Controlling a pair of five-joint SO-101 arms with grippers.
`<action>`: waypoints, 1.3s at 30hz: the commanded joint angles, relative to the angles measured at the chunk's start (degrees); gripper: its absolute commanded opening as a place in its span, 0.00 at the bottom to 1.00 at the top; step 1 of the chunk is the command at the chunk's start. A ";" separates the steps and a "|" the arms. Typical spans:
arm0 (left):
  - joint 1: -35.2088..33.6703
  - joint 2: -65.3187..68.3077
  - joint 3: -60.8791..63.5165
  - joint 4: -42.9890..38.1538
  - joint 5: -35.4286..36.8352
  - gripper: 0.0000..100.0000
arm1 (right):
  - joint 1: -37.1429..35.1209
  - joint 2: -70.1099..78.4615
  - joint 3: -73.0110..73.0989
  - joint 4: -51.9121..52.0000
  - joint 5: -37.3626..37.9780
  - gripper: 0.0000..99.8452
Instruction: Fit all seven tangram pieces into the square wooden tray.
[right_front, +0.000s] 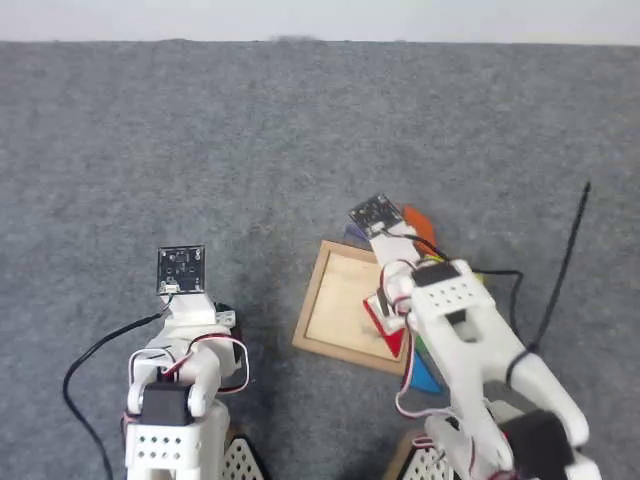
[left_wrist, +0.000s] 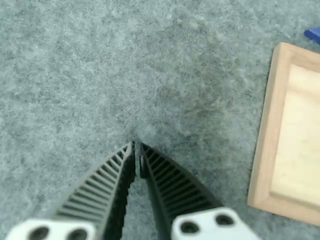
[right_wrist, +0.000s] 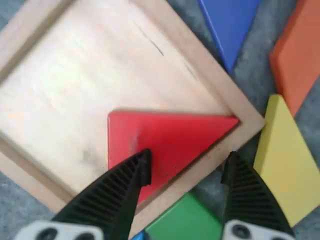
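**Step in hand: seating the first piece, the red triangle**

1. Status. The red triangle lies in the tray, against the corner nearest the loose pieces. One sharp tip appears to ride up on the rim, so it is probably not seated flat; the right wrist view does not settle this. The rest of the tray floor is bare. By this reading the task is near its start.

2. Tools. The right tool is above the tray edge with its jaws spread. One finger is over the red triangle and the other over the rim, and it grips nothing. The left tool is closed and empty, above bare table just beside the tray's opposite side.

3. Next move. Nudge the red triangle inward until its edges clear the rim and it drops flush into the corner. Then pick a neighbouring piece.

4. Count.
- Tray: one.
- Pieces inside the tray: one, red.
- Pieces on the table outside it: five visible. These are a blue piece, an orange piece, a yellow piece, a green piece and a lighter blue piece.
- Seventh piece: not identified.
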 joint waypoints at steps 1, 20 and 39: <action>-0.35 -1.14 -0.66 0.09 -0.53 0.01 | -1.63 4.44 -3.78 0.40 0.79 0.14; -0.35 -1.14 -0.66 0.09 -0.53 0.01 | 2.24 -3.03 -1.05 -0.31 -2.90 0.08; -0.35 -1.14 -0.66 0.09 -0.53 0.01 | -15.69 -5.41 -0.26 -3.47 -2.46 0.08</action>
